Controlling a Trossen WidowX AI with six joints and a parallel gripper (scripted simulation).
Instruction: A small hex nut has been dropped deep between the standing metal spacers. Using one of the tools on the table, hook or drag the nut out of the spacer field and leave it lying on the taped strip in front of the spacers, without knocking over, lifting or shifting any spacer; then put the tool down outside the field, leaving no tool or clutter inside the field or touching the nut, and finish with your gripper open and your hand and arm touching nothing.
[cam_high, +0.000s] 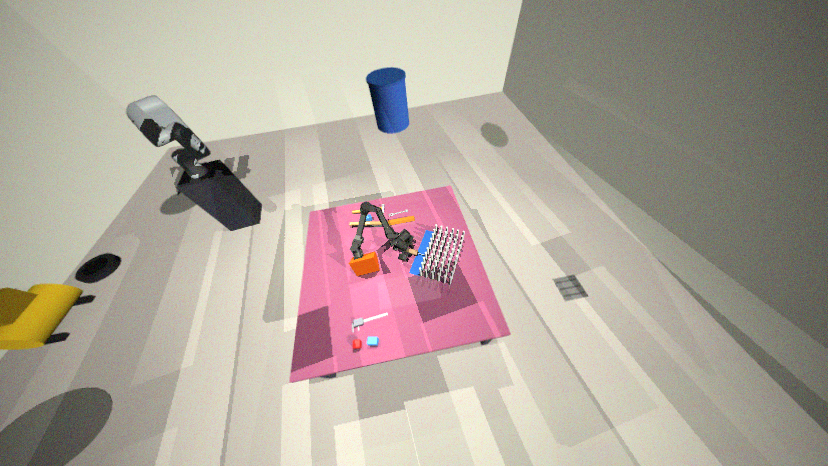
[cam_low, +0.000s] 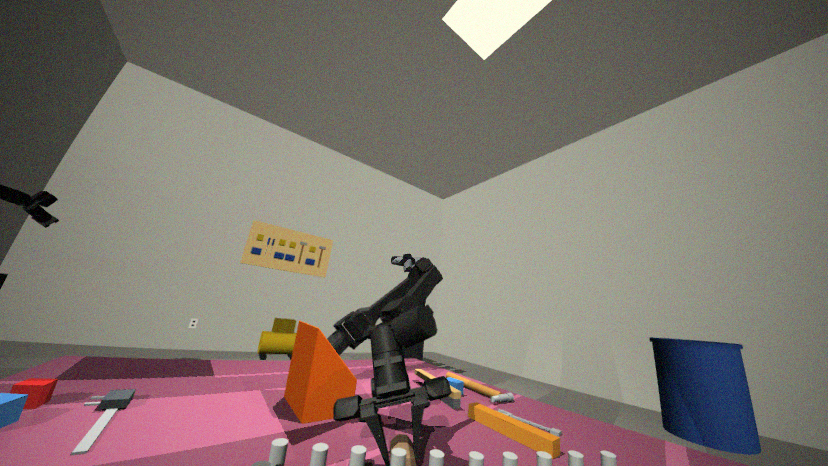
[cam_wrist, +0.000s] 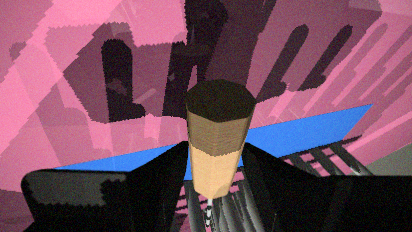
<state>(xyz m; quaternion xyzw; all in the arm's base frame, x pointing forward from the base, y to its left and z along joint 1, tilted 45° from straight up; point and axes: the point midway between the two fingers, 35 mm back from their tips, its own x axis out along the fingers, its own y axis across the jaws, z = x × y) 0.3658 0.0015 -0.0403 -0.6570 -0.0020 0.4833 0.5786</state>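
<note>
My gripper (cam_high: 410, 252) (cam_low: 400, 450) (cam_wrist: 214, 147) is shut on the light wooden handle (cam_wrist: 214, 175) of a tool. The thin metal shaft (cam_wrist: 209, 210) points from the handle toward the standing spacers (cam_high: 443, 254) (cam_low: 319, 455) (cam_wrist: 244, 215). In the top view the handle is at the near side of the blue taped strip (cam_high: 415, 267) (cam_wrist: 305, 131), and the shaft reaches over the strip to the field's front edge. The tool's far tip is hidden or too small to tell, and so is any contact with spacers. The spacers in view stand upright. The nut cannot be made out.
An orange wedge block (cam_high: 364, 265) (cam_low: 309, 382) stands by the arm's base. An orange bar (cam_high: 402, 220) (cam_low: 512, 429) and other tools lie at the back. A caliper-like tool (cam_high: 375, 317) (cam_low: 98, 429), a red block (cam_high: 356, 344) (cam_low: 34, 392) and a blue block (cam_high: 372, 341) lie farther off.
</note>
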